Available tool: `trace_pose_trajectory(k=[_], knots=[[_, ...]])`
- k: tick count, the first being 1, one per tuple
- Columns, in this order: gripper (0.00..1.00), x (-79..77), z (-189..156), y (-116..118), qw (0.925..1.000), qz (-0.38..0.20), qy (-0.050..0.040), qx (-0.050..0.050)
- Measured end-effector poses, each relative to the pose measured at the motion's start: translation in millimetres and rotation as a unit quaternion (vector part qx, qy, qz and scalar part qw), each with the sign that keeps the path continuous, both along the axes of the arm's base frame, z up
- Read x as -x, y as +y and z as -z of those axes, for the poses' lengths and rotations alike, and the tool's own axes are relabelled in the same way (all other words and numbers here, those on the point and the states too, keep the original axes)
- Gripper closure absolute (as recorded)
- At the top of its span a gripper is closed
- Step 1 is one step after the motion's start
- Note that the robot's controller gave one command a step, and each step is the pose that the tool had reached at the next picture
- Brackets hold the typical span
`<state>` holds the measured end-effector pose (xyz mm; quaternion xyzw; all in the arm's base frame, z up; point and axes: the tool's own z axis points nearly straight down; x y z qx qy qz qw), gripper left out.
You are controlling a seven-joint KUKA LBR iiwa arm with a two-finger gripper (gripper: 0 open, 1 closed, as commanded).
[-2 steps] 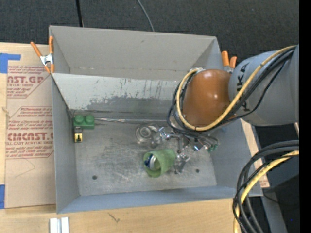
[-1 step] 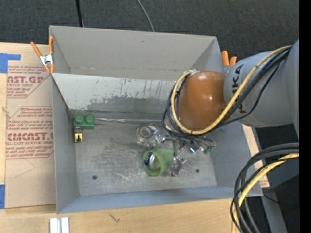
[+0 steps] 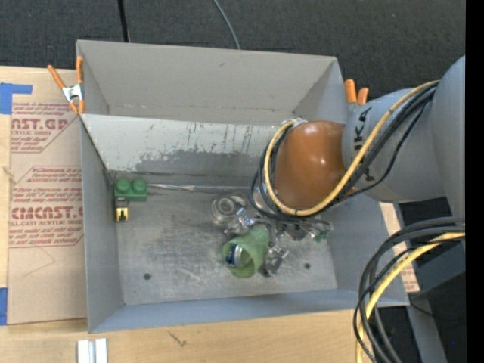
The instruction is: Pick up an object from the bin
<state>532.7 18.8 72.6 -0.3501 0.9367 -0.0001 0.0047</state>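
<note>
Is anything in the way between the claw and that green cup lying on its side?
Nothing visible. The gripper is right against the cup, on its right in the view. A clear thing lies just up-left of the cup, not between them.

The bin (image 3: 170,252) is matt grey metal, its floor scratched. The green brick (image 3: 130,188) is smooth plastic; the orange wrist cover (image 3: 306,161) is glossy.

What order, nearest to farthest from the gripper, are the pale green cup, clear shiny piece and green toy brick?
1. Pale green cup, beside the gripper, front middle.
2. Clear shiny piece, just behind the cup.
3. Green toy brick, by the left wall.
</note>
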Motion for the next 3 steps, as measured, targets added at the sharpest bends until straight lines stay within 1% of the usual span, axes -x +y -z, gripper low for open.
trace_pose_trajectory(k=[1,2,3], knots=[[0.00,-1.6,-2,1,1.0000,0.000,0.0016,0.001],[1.00,-1.8,-3,1,1.0000,0.000,0.0021,0.001],[1.00,-3.7,-116,2,1.0000,0.001,-0.0004,0.001]])
